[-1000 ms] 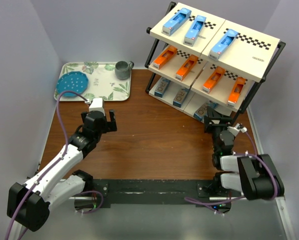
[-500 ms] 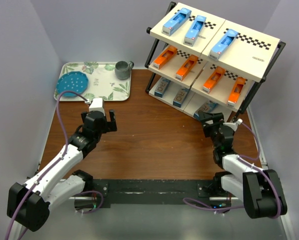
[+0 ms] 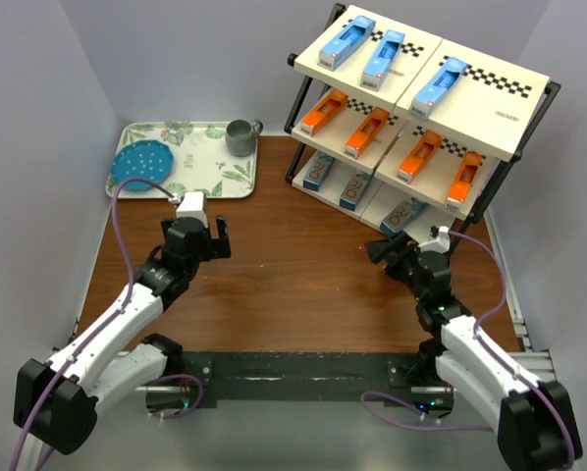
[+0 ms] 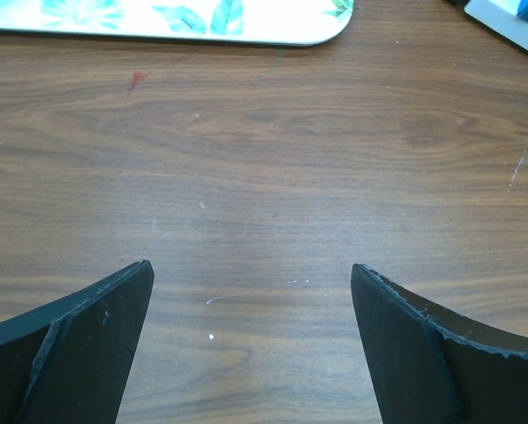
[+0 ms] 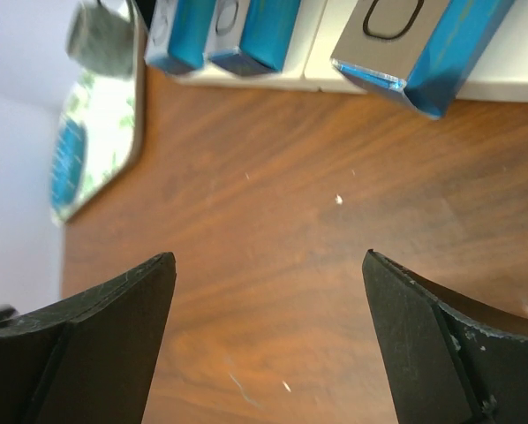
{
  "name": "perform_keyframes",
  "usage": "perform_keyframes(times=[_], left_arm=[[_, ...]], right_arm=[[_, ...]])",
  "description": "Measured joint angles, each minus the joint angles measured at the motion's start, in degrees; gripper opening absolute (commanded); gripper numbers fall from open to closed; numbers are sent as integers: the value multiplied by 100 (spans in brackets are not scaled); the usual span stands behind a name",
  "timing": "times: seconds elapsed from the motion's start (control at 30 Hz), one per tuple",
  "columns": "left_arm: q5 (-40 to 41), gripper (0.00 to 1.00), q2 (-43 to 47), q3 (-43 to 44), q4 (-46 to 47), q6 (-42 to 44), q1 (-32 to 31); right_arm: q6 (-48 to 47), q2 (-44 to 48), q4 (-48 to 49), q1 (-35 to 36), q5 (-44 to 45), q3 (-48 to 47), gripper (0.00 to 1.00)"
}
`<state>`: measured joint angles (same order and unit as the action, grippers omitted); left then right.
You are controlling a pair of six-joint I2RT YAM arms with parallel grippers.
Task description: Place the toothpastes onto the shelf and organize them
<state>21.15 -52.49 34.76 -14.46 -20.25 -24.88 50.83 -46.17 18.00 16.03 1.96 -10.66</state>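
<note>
Ten boxes [image 3: 377,55]: all lying on the shelf [image 3: 490,98], blue top, orange middle, teal bottom.
Left gripper [image 4: 251,272]: wide open, empty, over the table [image 4: 264,159].
Right gripper [image 5: 268,258]: wide open, empty, near the bottom tier.
Risk: a careless swing could let it clip the teal box [image 5: 427,44] jutting at the front edge and drag it off.

Hidden and cropped
Bottom-tier toothpastes [image 3: 356,187] lie half under the middle board of the shelf [image 3: 498,106]; the right wrist view crops them at top; its cup [image 5: 101,40] is blurred.
</note>
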Motion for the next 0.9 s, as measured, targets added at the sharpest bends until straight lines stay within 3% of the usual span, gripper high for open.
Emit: perform_keyframes(times=[0.2,0.37,0.5,0.73,0.9], left_arm=[[-192,100,374,-131,-28,83,0],[-201,100,1178,-122,-140,184,0],[-94,100,1665,286,-487,205,0],[216,100,2343,1355,-820,433,-2],[560,100,2938,1818,-866,555,0]], right_arm=[[-920,1740,-2243,37,181,-579,98],[-1759,2957,-4186,44,640,-1878,98],[-2234,3316,-5184,46,1126,-2953,98],[-3458,3202,-5982,46,2090,-4774,99],[-4295,3187,-5987,46,2618,-5392,99]])
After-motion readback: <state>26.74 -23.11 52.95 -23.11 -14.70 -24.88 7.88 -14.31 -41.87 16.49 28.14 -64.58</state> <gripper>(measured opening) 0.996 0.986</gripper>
